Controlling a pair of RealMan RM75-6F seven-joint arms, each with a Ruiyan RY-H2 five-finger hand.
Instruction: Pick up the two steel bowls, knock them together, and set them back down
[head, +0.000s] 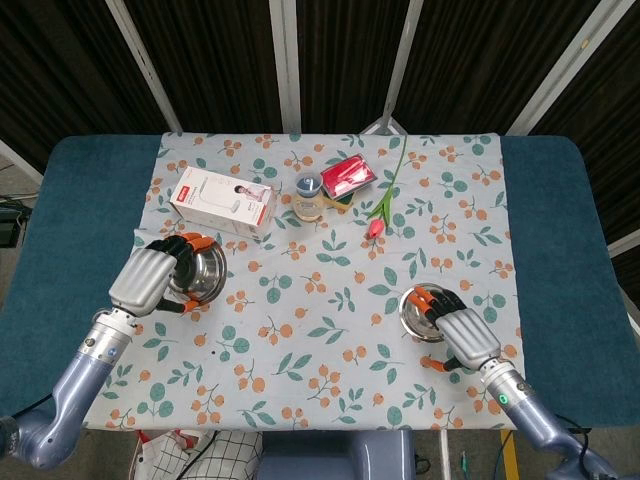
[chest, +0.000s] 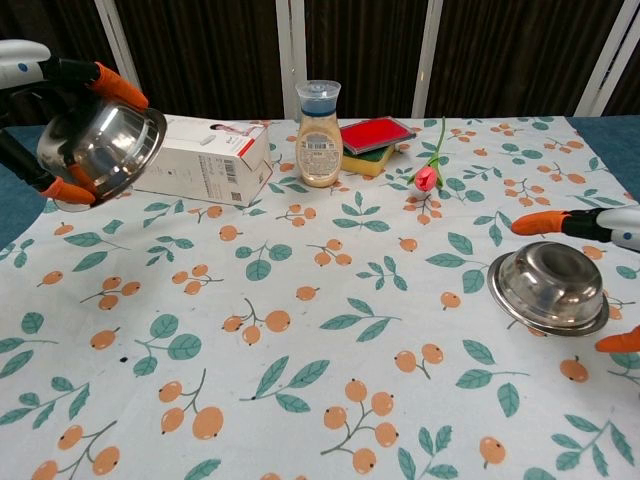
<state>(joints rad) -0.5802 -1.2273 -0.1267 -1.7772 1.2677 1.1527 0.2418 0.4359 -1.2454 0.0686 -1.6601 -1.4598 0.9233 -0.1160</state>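
The left hand grips 1 bowl in the air, tilted and empty. The right hand, fingers spread, hovers over the other bowl, empty on the tablecloth.

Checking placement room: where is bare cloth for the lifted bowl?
Free: the middle cloth between the left hand holding the lifted bowl and the second bowl under the right hand. Crowded: the far edge, with box, bottle, sponge, tulip.
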